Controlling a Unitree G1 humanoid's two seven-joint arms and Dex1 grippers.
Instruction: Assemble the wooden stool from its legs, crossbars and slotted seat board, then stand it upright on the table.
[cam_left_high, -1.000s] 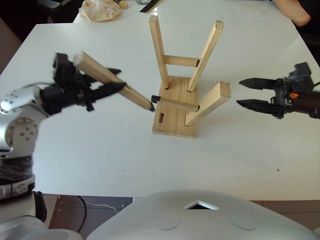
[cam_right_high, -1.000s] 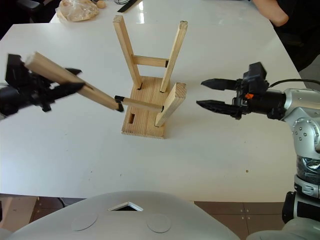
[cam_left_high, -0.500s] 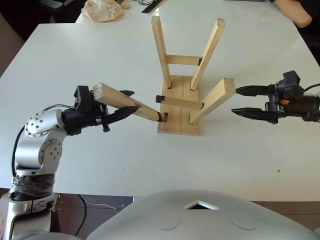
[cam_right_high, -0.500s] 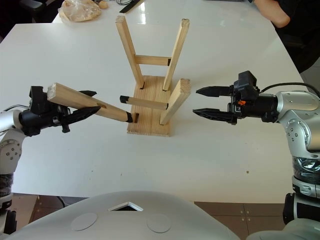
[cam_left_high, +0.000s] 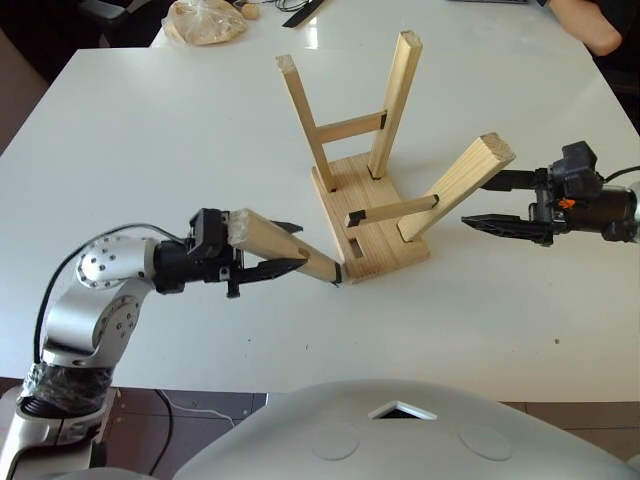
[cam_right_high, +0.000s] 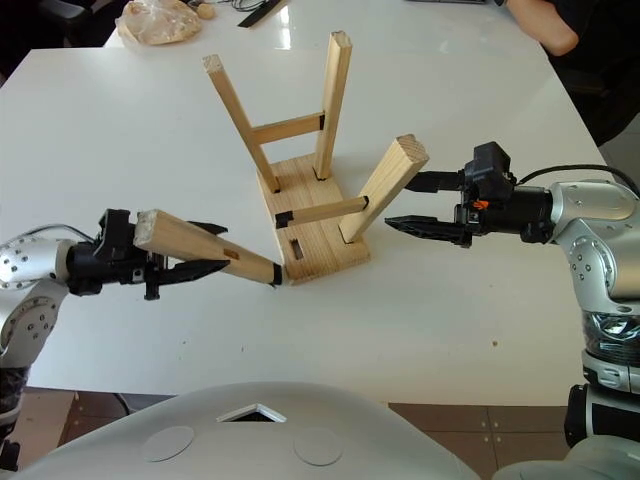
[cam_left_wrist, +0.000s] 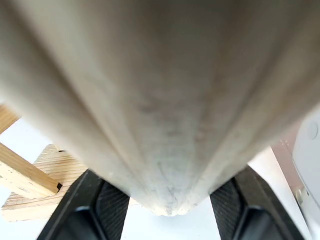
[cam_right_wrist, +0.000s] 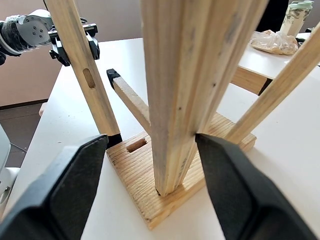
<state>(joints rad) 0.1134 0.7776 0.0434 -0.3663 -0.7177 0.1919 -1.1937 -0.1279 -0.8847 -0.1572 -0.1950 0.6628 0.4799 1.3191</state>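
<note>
**Stool build: three legs in the board, fourth at the corner**

So the slotted seat board (cam_left_high: 388, 250) lies flat around the middle of the counter (cam_left_high: 150, 130), turned a bit off square to the edges. Two legs stand up out of its far end, the left one (cam_left_high: 303, 120) and the right one (cam_left_high: 393, 95), with a crossbar (cam_left_high: 350, 128) joining them partway up.

A third leg (cam_left_high: 455, 188) sits in the board's right side and leans out hard toward the counter's right edge. A second crossbar (cam_left_high: 392, 210) sticks out of it toward the left, and its black-tipped free end hangs over the board.

The right end effector (cam_left_high: 478, 200) comes in from the right edge with its fingers spread apart, one on each side of that leaning leg near the top. In the right wrist view there's a gap between the wood and the left finger, so it isn't gripping.

The left end effector (cam_left_high: 303, 247) is over toward the near-left part of the counter, clamped tight on the fourth leg (cam_left_high: 318, 264). That leg slopes down so its dark tip is right at the board's near-left corner, close to an empty slot (cam_left_high: 352, 245).

A crumpled bag (cam_left_high: 205, 20) sits at the far-left corner.
</note>
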